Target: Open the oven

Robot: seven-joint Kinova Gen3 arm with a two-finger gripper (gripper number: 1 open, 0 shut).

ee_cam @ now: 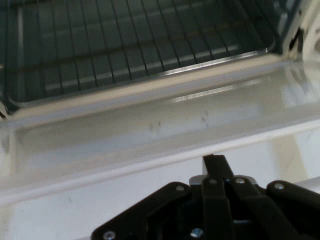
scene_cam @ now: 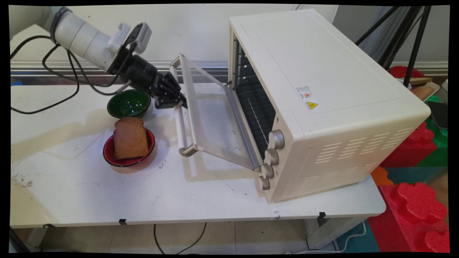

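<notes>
Bread [scene_cam: 130,138] in bowl [scene_cam: 118,157], left of oven [scene_cam: 322,107]; second bowl [scene_cam: 129,103] behind.

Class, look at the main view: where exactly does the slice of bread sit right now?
The bread slice lies in the red bowl on the table's left half, just in front of the green bowl and left of the open oven door.

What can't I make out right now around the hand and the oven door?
- Black two-finger hand: in the main view it sits at the silver door handle, but its linkage hides any contact; in the hand view the handle is only partly in view.
- Cream toaster oven: the main view hides most of its interior behind its own casing.
</notes>
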